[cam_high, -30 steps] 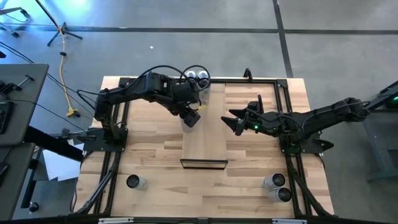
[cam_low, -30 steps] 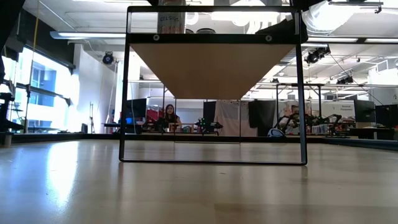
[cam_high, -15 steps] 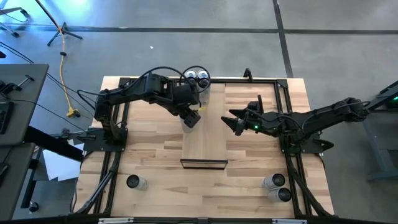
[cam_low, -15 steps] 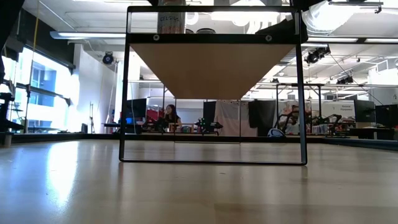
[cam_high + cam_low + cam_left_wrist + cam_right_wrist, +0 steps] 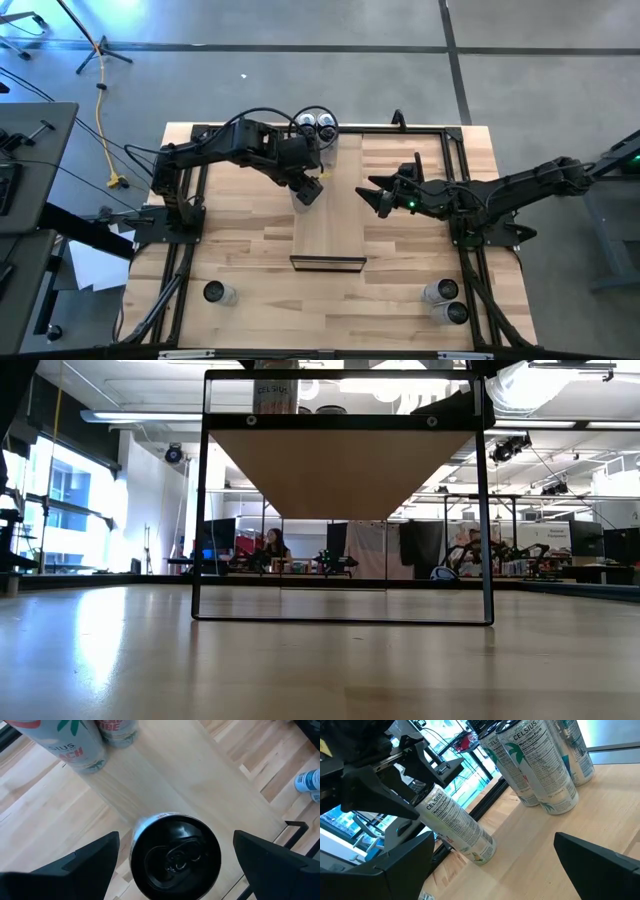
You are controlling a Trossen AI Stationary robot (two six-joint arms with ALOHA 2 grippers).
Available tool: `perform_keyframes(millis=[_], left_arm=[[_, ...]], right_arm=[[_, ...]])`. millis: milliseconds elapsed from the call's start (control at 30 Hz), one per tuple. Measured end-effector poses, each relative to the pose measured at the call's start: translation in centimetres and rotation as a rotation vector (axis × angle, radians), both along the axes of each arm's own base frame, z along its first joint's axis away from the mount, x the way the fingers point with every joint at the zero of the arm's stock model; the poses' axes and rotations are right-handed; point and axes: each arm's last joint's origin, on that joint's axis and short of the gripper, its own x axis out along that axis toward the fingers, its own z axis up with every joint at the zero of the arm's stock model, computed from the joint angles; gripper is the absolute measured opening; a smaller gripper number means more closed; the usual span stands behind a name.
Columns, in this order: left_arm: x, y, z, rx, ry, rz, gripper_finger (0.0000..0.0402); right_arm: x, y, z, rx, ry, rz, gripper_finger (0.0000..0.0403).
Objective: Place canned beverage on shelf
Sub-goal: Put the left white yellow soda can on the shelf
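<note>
In the high view, the shelf (image 5: 328, 215) runs down the middle of the worktop (image 5: 250, 250), its dark end edge toward the lower centre. Seven cans show in all. Three cans (image 5: 318, 125) stand at the shelf's upper end, touching each other. A fourth, the can (image 5: 303, 190) with a dark top, stands upright on the shelf just below them, at its left edge. The left claw (image 5: 305, 185) hangs directly over this can; its fingers (image 5: 80, 865) are spread on either side of the can top and clear of it, so the can is released. The right claw (image 5: 375, 195) sits at centre right, beside the shelf, jaws spread and holding nothing. One lone can (image 5: 215, 293) stands at the lower left of the worktop, and a pair of cans (image 5: 444, 301) at the lower right.
</note>
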Motion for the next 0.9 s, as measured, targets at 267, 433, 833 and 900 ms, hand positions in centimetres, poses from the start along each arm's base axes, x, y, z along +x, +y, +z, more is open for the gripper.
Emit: perform_keyframes(millis=[267, 433, 833, 900], left_arm=[[0.8, 0.0, -0.8, -0.009, 0.026, 0.014, 0.0362], [1.5, -0.1, -1.7, -0.028, 0.055, -0.010, 0.0362], [1.6, -0.1, -1.8, -0.028, 0.061, -0.041, 0.0362], [1.5, -0.1, -1.6, -0.026, 0.058, -0.049, 0.0362]], right_arm=[[0.0, 0.0, 0.0, 0.000, 0.001, 0.000, 0.0397], [0.0, 0.0, -0.1, -0.003, 0.015, 0.000, 0.0397], [-0.1, 0.0, -0.2, -0.005, 0.028, 0.000, 0.0397], [-0.1, 0.0, -0.2, -0.005, 0.028, 0.000, 0.0397]])
